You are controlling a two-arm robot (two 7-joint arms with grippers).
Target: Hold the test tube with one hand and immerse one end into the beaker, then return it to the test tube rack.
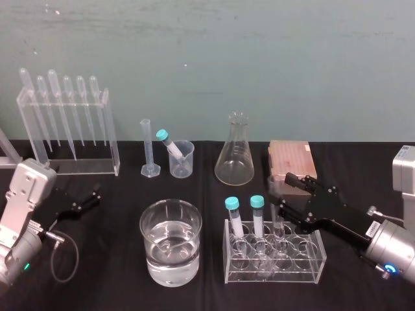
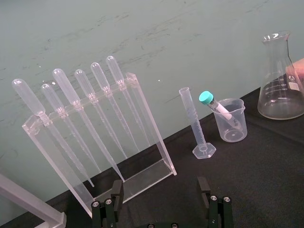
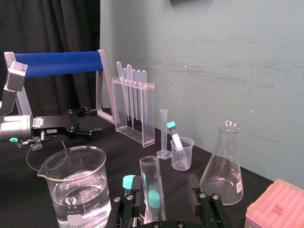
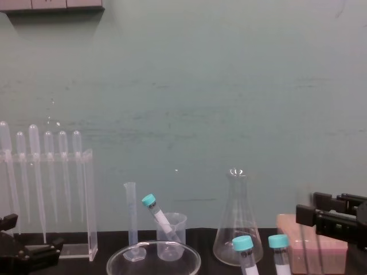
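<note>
The long clear glass test tube (image 3: 152, 190) stands upright, open mouth up, in the clear acrylic test tube rack (image 1: 311, 272) at near right, right of the wide water-filled glass beaker (image 1: 170, 272). The right pincer (image 1: 285, 193) straddles the tube, fingers spread. The left pincer (image 2: 159, 183) hovers near left, also spread.

Beaker (image 1: 170, 241) front centre, tube rack (image 1: 305, 269) just right of it, flask (image 1: 234, 159) behind, test tube (image 1: 278, 228) seemingly in the rack.

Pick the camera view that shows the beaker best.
Head view: the whole beaker shows from above, rim, water and base. Right wrist view shows it from the side, base cut off. Chest view catches its rim at the bottom edge.
</note>
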